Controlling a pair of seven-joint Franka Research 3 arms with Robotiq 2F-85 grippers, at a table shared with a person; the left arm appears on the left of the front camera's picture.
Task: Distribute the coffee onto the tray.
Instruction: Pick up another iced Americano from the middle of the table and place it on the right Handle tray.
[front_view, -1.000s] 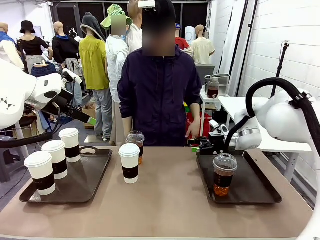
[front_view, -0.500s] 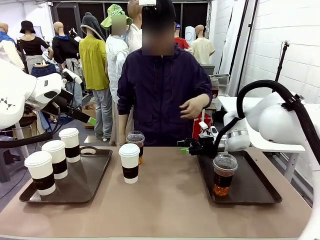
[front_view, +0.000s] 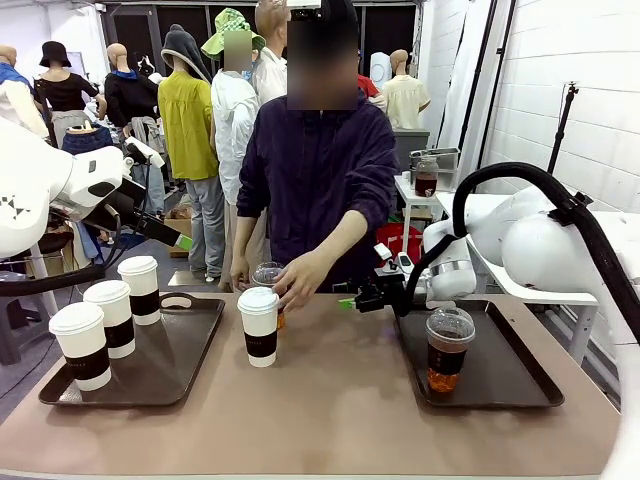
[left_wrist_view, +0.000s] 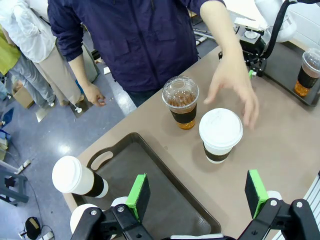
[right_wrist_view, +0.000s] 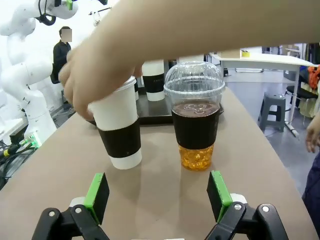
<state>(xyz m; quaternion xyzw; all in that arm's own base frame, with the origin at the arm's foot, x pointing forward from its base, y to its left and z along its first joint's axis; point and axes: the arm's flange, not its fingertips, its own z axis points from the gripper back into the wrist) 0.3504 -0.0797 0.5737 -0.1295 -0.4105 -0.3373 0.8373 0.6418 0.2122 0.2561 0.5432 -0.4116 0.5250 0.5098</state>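
Observation:
In the middle of the table stand a white lidded coffee cup with a brown sleeve and, behind it, a clear dome-lidded iced coffee. A person's hand reaches over both. My right gripper is open, low over the table and right of these cups, pointing at them. In the right wrist view the iced coffee and the white cup stand ahead of its open fingers. My left gripper hovers open above the left tray, which holds three white cups. One iced coffee stands on the right tray.
The person stands at the far edge, forearm stretched over the table's middle. From the left wrist view the left tray lies below my left gripper, the two middle cups beyond it. Bare tabletop runs along the near side.
My right gripper has moved left, off the right tray and toward the two middle cups. The person's hand has come down from chest height onto those cups. My left arm has stayed still.

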